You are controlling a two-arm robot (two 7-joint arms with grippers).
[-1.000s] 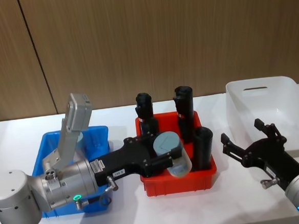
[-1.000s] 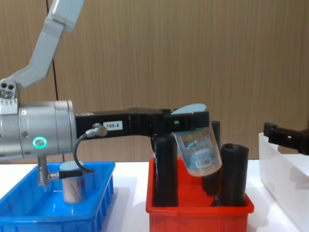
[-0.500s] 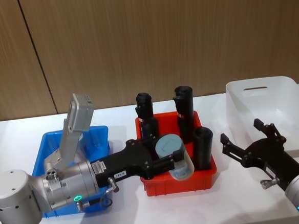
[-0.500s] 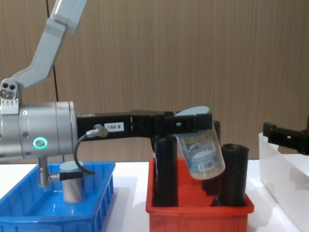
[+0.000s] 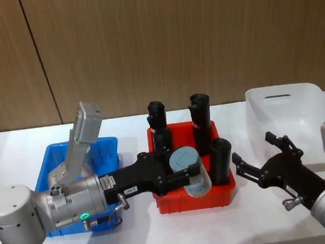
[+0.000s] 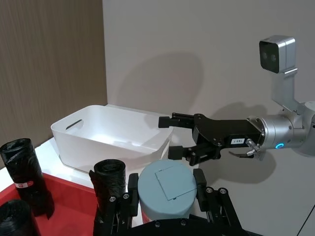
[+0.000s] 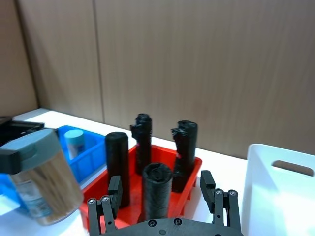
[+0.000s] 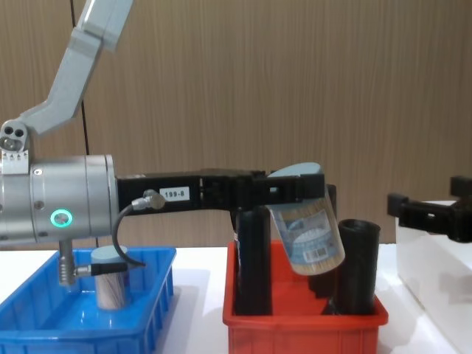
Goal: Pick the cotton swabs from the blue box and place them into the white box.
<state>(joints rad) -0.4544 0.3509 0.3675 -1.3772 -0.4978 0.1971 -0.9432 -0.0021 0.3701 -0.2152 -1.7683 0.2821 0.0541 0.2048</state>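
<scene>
Above the front of the red bin (image 5: pixel 171 204), the left gripper (image 5: pixel 183 176) reaches in from the robot's left with its black fingers (image 6: pixel 199 183) clamped on either side of one tub of cotton swabs (image 5: pixel 190 171). The tub is clear-walled with a pale blue lid and a printed label band; in the chest view it hangs tilted, lid uppermost and leaning, its base lower than the tops of the black rolls (image 8: pixel 357 265) that stand upright in the red bin. It lies just beside the front right roll; whether they touch cannot be told. A second tub (image 8: pixel 112 277) stands upright inside the blue box (image 5: pixel 107 146), which rests on the white table (image 5: pixel 127 130) at the robot's left, next to the red bin. The white box (image 5: pixel 260 118), with its oval handle cutout facing the wall, sits at the robot's right, apart from the red bin. The right gripper (image 5: pixel 252 149) hovers over the table between the red bin and the white box, in front of the white box's near corner. It points toward the held tub, with its fingers spread wide and nothing between them. In the left wrist view the lid fills the space between the left fingers, with the right gripper's spread fingers facing it from beyond.
</scene>
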